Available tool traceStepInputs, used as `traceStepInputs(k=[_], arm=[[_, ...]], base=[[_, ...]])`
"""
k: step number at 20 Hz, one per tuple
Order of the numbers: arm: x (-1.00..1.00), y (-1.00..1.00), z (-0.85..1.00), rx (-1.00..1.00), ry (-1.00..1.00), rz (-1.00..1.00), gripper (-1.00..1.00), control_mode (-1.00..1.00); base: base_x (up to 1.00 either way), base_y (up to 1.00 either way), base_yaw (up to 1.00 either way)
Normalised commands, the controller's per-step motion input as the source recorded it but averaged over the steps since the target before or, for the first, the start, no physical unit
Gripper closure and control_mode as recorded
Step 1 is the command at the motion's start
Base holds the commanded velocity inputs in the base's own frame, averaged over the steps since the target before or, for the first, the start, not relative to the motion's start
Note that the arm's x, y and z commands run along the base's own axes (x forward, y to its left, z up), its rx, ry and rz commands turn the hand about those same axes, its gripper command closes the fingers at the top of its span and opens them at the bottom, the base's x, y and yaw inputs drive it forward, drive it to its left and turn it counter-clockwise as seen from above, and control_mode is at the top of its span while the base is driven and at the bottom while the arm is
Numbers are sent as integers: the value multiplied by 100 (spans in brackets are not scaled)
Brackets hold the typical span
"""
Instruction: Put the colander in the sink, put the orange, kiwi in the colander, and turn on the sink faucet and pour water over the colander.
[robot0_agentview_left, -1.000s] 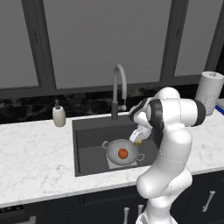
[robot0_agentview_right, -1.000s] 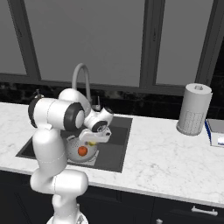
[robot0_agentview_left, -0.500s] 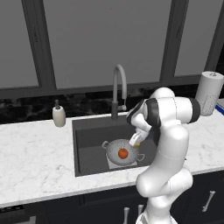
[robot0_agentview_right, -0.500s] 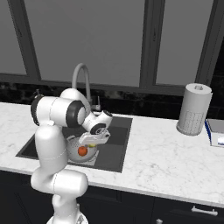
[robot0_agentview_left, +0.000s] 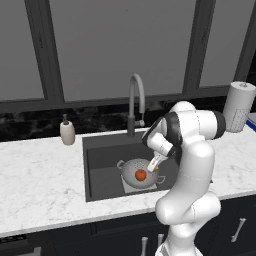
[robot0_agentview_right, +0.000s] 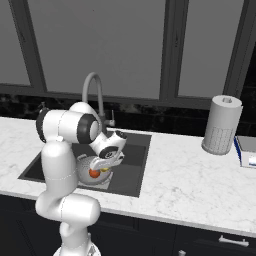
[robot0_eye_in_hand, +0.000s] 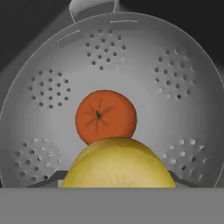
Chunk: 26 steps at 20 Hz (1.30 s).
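**Ana:** What does the room look like from your end?

**Me:** I see a kitchen with dark window panels, a black backsplash and a white marble counter (robot0_agentview_left: 40, 185). The sink (robot0_agentview_left: 102, 172) is set into that counter, a dark basin with a lighter patch on its floor. The sink faucet (robot0_agentview_left: 136, 102) rises behind it, and I can't see any water from here. A cream soap bottle (robot0_agentview_left: 67, 132) stands on the counter to the left of the basin, and a paper towel roll (robot0_agentview_right: 221, 124) stands well off to the right.

**Ana:** And the colander?

**Me:** The colander (robot0_agentview_left: 131, 170) sits on the sink floor, upright, one loop handle toward the faucet side. The orange (robot0_eye_in_hand: 106, 117) lies in the bottom of it, near the middle; I can pick it out as a red spot in the left base view too.

**Ana:** Where is the kiwi?

**Me:** The kiwi (robot0_eye_in_hand: 118, 164) is in my gripper (robot0_agentview_left: 154, 166), held just above the colander's rim on the side nearest the arm. In the hand view it bulges up from the bottom edge, yellow, overlapping the lower part of the orange. The finger tips themselves are hidden behind the fruit there, but the jaws are closed around it. I cannot tell whether it touches the orange or hangs clear above it.
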Motion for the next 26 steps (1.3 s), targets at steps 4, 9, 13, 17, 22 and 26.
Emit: traceStepInputs(k=[4,9,13,17,22,26], arm=[[0,1,-29,0,-13,5,100,-100],[0,1,-24,0,-12,4,100,-100],[0,0,-10,0,-11,4,100,-100],[0,0,-2,0,-6,3,-100,-100],[0,-3,15,0,0,1,-100,-100],[4,-3,35,0,0,0,-100,-100]], base=[[0,0,0],[0,0,0],[0,0,0],[0,0,0],[0,0,0],[0,0,0]])
